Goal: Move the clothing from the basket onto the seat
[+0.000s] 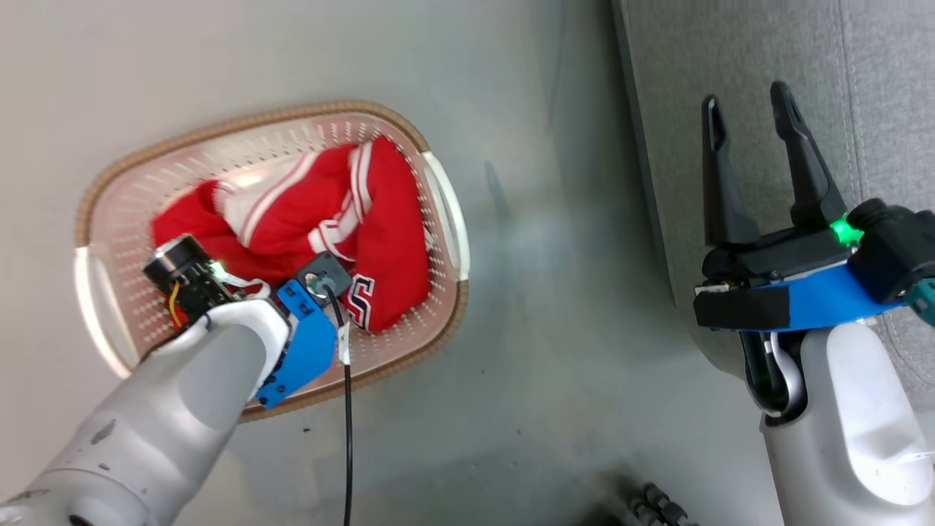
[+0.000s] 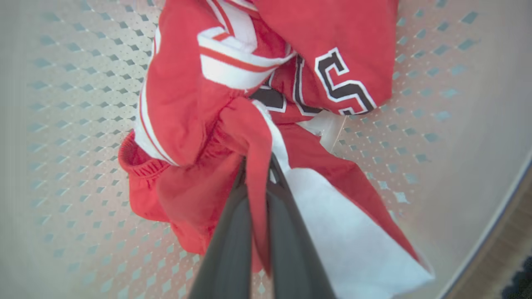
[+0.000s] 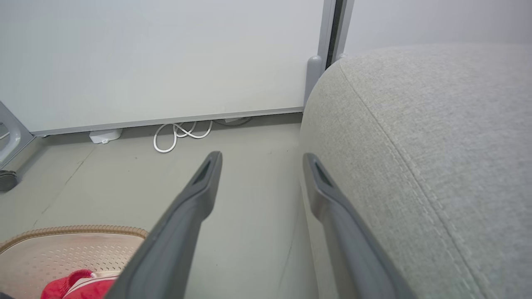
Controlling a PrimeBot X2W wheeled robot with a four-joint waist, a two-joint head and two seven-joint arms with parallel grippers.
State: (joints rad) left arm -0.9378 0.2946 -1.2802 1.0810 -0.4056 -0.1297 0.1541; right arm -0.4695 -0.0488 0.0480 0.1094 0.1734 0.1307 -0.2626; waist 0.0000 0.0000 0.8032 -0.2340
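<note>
Clothing (image 1: 380, 219) lay bunched inside the basket (image 1: 256, 118): red fabric w/ white stripe trim, black-and-white lettering toward the basket's right side. Left end effector (image 2: 258, 164) was down in the basket, fingers pressed together on a red fold w/ white edging. The fold appeared lifted off the pile, but blur left this uncertain. Basket stood on the floor (image 1: 570, 329), left of the seat (image 1: 738, 51). Right end effector (image 1: 745, 98) hovered over the seat's edge, fingers spread.
</note>
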